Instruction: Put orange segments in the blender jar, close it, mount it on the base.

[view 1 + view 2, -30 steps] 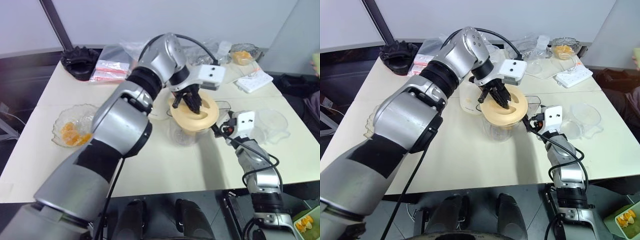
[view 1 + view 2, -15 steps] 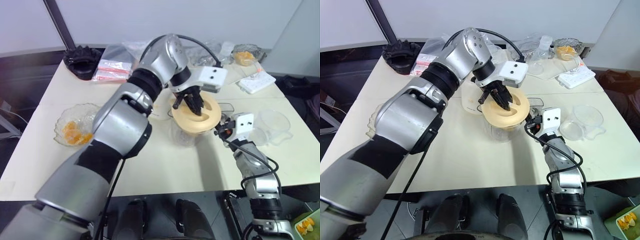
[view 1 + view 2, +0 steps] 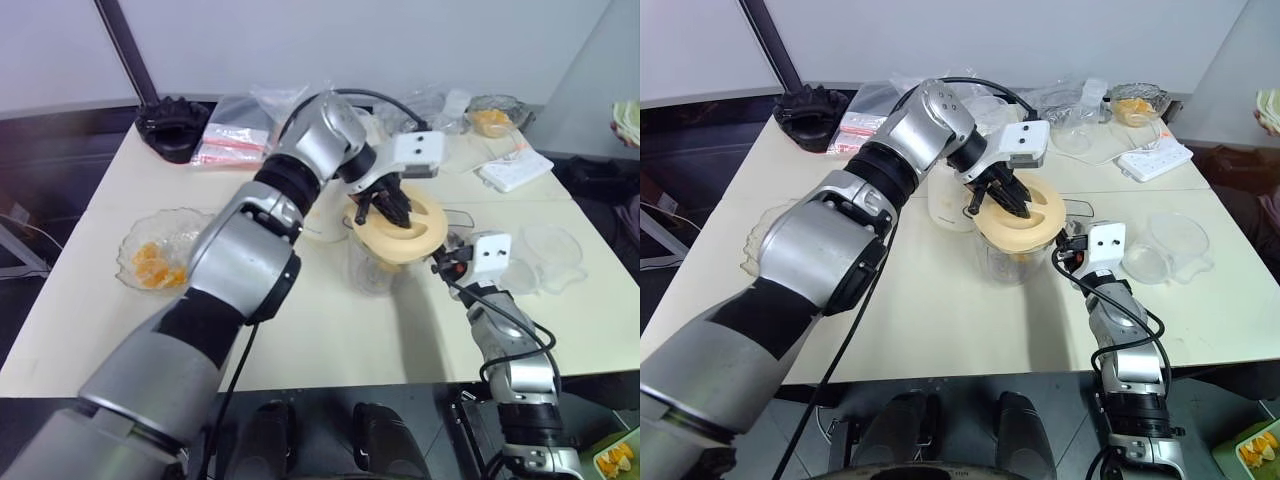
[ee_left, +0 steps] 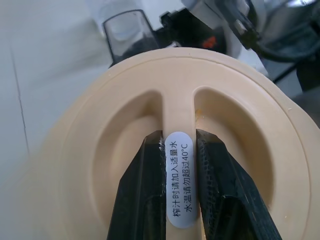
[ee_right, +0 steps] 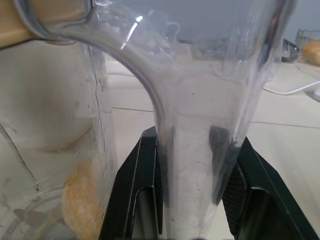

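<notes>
The clear blender jar (image 3: 371, 276) stands mid-table with an orange segment (image 5: 80, 200) at its bottom. A pale-peach lid (image 3: 418, 235) lies slightly tilted over its mouth. My left gripper (image 3: 390, 208) comes from above and is shut on the lid's central rib (image 4: 178, 150), one finger (image 4: 142, 195) on each side. My right gripper (image 3: 446, 262) is level at the jar's right side, shut on the jar's clear handle (image 5: 200, 150). The cream-white base (image 3: 946, 203) stands just behind the jar. More orange segments (image 3: 150, 266) lie in a glass bowl at the left.
A smaller clear cup (image 3: 555, 252) sits right of my right arm. At the back are a power strip (image 3: 515, 168), a glass bowl of orange pieces (image 3: 490, 115), plastic bags (image 3: 235, 135) and a black ridged object (image 3: 175, 115). The near table area is open.
My right gripper has closed on the jar's handle. My left wrist has turned a little with the lid, which is still at about the same height on the jar. The camera has shifted slightly.
</notes>
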Controlling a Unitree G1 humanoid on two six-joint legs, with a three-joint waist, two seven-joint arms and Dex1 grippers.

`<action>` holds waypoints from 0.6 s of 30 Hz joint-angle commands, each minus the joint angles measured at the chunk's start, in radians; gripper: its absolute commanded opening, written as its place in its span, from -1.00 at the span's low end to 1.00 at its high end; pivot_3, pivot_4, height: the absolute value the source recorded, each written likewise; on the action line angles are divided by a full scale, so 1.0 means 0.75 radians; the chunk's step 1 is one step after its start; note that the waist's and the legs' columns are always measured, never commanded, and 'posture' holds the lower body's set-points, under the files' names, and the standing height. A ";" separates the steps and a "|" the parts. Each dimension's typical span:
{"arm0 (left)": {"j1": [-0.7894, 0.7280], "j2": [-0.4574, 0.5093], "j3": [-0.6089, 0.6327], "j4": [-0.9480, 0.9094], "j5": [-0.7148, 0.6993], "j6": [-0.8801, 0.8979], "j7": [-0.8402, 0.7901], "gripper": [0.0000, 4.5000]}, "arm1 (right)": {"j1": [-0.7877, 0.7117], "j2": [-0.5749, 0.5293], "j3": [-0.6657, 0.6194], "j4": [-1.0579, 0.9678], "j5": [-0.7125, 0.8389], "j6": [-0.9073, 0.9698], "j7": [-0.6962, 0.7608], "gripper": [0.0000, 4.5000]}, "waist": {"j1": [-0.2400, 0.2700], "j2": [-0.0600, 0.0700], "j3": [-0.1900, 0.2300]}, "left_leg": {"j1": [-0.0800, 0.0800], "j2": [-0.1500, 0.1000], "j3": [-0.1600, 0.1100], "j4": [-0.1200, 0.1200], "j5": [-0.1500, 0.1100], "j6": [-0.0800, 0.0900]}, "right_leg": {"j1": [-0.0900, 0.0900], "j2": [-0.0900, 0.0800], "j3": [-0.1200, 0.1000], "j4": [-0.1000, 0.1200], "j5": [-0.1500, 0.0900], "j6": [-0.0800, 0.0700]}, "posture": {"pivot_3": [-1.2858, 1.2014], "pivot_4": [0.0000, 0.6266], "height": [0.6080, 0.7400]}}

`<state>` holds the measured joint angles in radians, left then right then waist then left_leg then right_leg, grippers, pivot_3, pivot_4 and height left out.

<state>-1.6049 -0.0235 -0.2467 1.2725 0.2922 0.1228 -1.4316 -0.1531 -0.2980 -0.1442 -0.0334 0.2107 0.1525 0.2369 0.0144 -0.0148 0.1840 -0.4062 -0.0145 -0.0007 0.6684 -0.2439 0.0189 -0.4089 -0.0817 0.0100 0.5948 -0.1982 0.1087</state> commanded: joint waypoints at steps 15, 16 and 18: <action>0.230 -0.127 -0.076 -0.003 0.043 0.447 0.422 -0.88 | -0.053 -0.023 -0.008 -0.066 -0.012 -0.052 0.050 -0.59 | -0.006 0.013 -0.033 | 0.017 0.000 -0.007 -0.006 -0.004 -0.005 | 0.039 -0.007 -0.004 -0.028 -0.009 0.013 | 0.03 -0.52 1.00; 0.236 -0.127 -0.077 -0.007 0.040 0.454 0.429 -0.88 | -0.054 -0.023 -0.008 -0.064 -0.011 -0.052 0.051 -0.59 | -0.006 0.013 -0.034 | 0.017 0.000 -0.007 -0.006 -0.004 -0.005 | 0.038 -0.008 -0.004 -0.028 -0.009 0.014 | 0.03 -0.52 1.00; 0.248 -0.125 -0.083 -0.014 0.036 0.457 0.436 -0.88 | -0.056 -0.024 -0.008 -0.061 -0.011 -0.053 0.053 -0.59 | -0.005 0.013 -0.035 | 0.017 0.000 -0.007 -0.006 -0.004 -0.006 | 0.039 -0.008 -0.004 -0.028 -0.010 0.014 | 0.03 -0.52 1.00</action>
<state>-1.5321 -0.0891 -0.2393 1.1645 0.2529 0.4139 -1.2307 -0.1530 -0.3036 -0.1754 0.0222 0.2119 0.1712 0.2368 0.0104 -0.0047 0.1578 -0.3932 -0.0148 -0.0060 0.6640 -0.2467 0.0147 -0.3795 -0.0888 0.0071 0.5736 -0.2056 0.1195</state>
